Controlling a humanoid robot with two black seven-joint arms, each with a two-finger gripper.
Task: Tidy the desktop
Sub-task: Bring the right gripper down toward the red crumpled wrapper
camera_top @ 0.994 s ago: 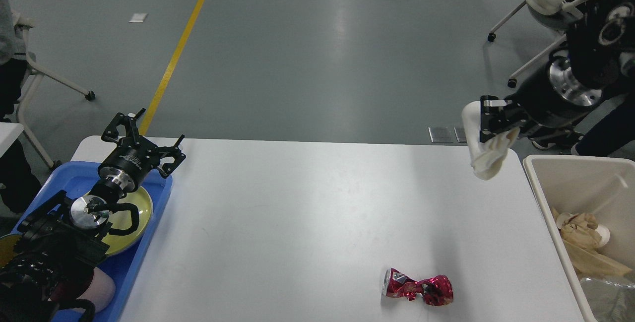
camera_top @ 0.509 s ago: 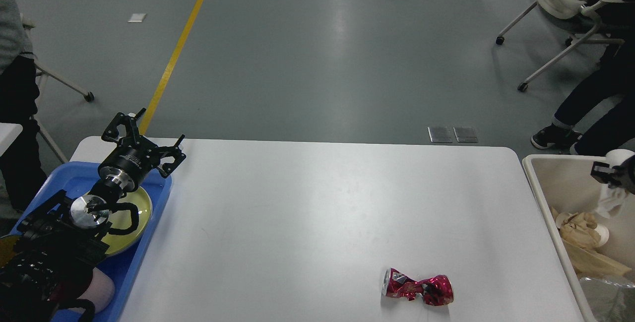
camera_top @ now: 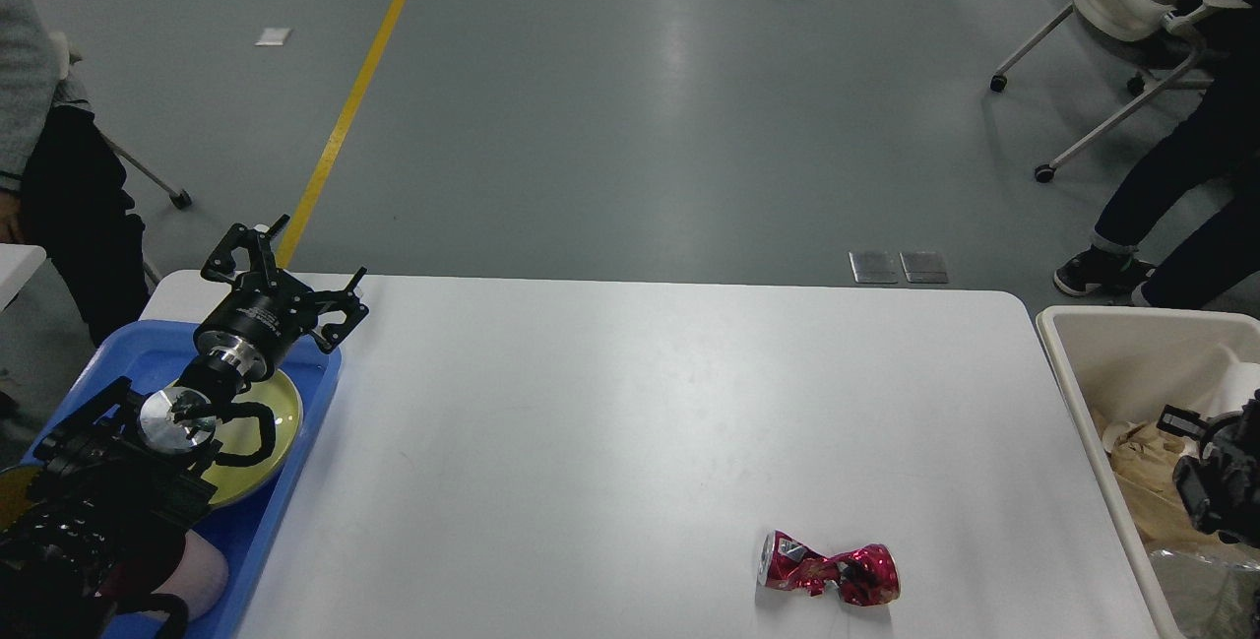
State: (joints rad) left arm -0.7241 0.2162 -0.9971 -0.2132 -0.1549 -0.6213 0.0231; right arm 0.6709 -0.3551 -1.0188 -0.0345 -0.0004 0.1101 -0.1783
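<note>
Head view. Since the earlier frames the right claw (camera_top: 1176, 419) has swung from above the worktop's far right corner, where it held a white wad, down into the bin (camera_top: 1083, 363); the left claw (camera_top: 285, 270) has stayed where it was.

The worktop (camera_top: 610, 422) fills the lower middle of the view, its long axis running left to right and its far edge level across the picture. It is white, matte and smooth, with rounded far corners; its near edge is cut off by the bottom of the picture.

A crushed red can (camera_top: 829, 570) lies on its side near the front right, long axis also left to right.

The left claw hovers over the far left corner, above the tray (camera_top: 295, 481), fingers spread wide and holding nothing. A yellow-green plate (camera_top: 281, 422) in the tray is partly hidden by the arm.

The right claw is dark and cut by the right edge of the picture; how far it is open cannot be told, nor whether it holds anything. Crumpled paper (camera_top: 1142, 452) lies in the bin beside it.
</note>
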